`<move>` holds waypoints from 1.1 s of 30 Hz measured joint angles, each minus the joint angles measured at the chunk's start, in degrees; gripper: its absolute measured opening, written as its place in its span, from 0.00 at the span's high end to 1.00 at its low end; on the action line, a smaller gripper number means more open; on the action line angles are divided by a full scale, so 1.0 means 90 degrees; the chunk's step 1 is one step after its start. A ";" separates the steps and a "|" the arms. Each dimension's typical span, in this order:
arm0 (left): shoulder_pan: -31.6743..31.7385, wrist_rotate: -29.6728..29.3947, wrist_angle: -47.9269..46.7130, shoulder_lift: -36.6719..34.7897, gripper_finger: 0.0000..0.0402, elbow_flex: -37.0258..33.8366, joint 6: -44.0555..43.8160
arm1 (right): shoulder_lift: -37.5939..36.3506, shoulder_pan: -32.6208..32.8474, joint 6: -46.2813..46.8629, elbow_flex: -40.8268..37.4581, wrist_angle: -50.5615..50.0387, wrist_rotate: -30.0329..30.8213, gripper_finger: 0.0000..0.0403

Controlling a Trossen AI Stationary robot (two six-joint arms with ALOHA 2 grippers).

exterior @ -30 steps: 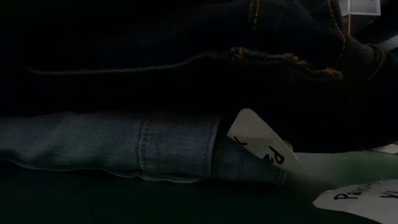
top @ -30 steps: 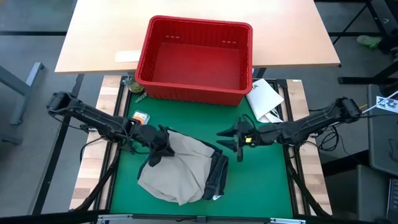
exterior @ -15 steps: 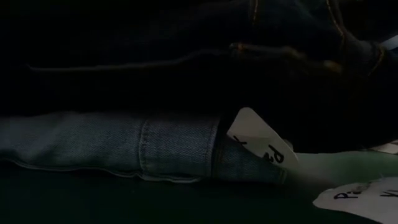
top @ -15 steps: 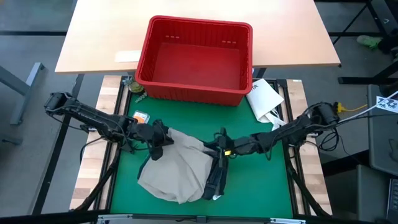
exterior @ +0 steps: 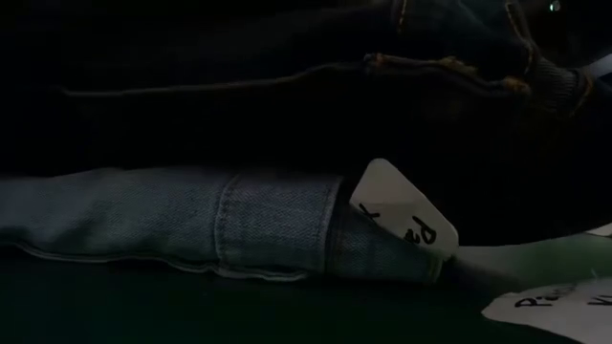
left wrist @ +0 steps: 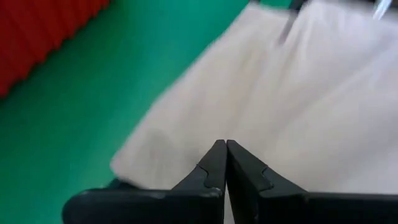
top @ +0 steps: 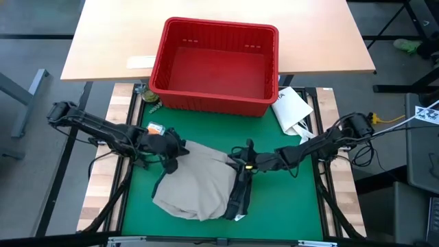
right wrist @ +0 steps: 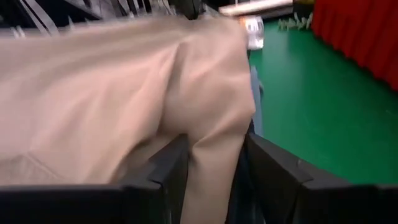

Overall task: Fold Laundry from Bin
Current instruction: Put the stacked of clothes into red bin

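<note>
Left tool (top: pixel 169 151), centre left: closed, empty, just above the khaki trousers' (top: pixel 199 186) upper-left edge. Trousers: lower centre, on green table (top: pixel 274 199). Right tool (top: pixel 241 162), centre: grasping trousers' right fold. Bin (top: pixel 216 65): upper centre. Low-view paper tags (exterior: pixel 406 225): handwriting partly hidden, unreadable.

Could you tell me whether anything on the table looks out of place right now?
Yes: a white paper packet juts over the green mat's edge beside the empty red bin, and a small orange item lies loose near the tan trousers.
</note>
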 joint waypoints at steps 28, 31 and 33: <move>-0.2366 -0.0155 0.5051 0.2616 1.00 0.0515 0.0161 | -0.0793 0.0547 -0.1003 0.0002 0.0430 -0.0049 0.60; -0.2497 -0.0157 0.5468 0.3244 1.00 0.0515 0.0132 | -0.0644 0.0561 -0.1076 0.0008 0.0443 0.0040 0.60; -0.2592 -0.0163 0.5584 0.3584 1.00 0.0515 0.0131 | -0.0451 0.0558 -0.1168 0.0007 0.0500 0.0067 0.60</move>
